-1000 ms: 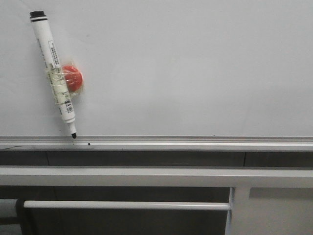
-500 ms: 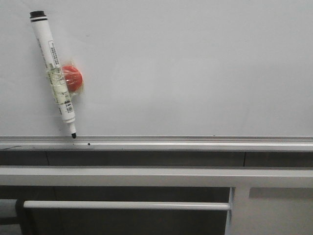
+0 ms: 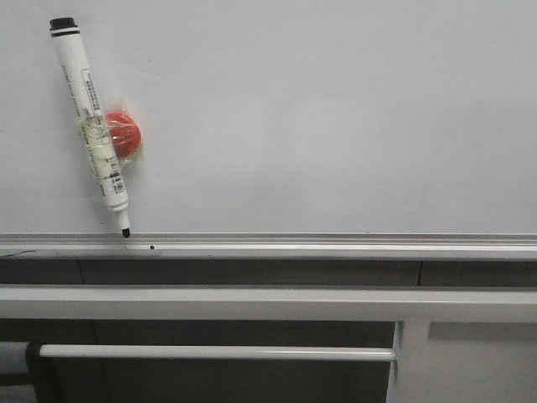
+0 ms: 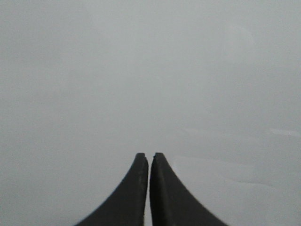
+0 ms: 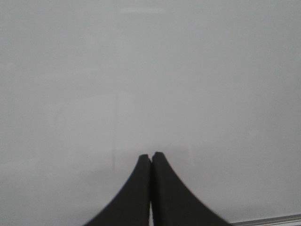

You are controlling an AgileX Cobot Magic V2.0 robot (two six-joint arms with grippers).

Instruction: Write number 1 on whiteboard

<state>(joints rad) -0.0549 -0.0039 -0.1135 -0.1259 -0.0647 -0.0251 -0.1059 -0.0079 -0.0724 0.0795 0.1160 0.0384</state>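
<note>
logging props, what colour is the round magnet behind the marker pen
Red-orange magnet, clearest in the front view, taped to the marker pen.

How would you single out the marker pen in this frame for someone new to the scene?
Find the large pale grey-white whiteboard above its silver aluminium rail. At its left hangs a slanted white marker pen, black tip down. Unlike the round red magnet beside it, it is long and thin.

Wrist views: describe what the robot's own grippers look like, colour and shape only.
Only the fingertips show. The left gripper has two matte black fingers, broad at the base, curving inward and tapering to narrow blunt tips. The right gripper looks the same: two plain black curved fingers narrowing to small squared tips. No cables, markings or labels are visible, and the arms themselves are out of view.
</note>
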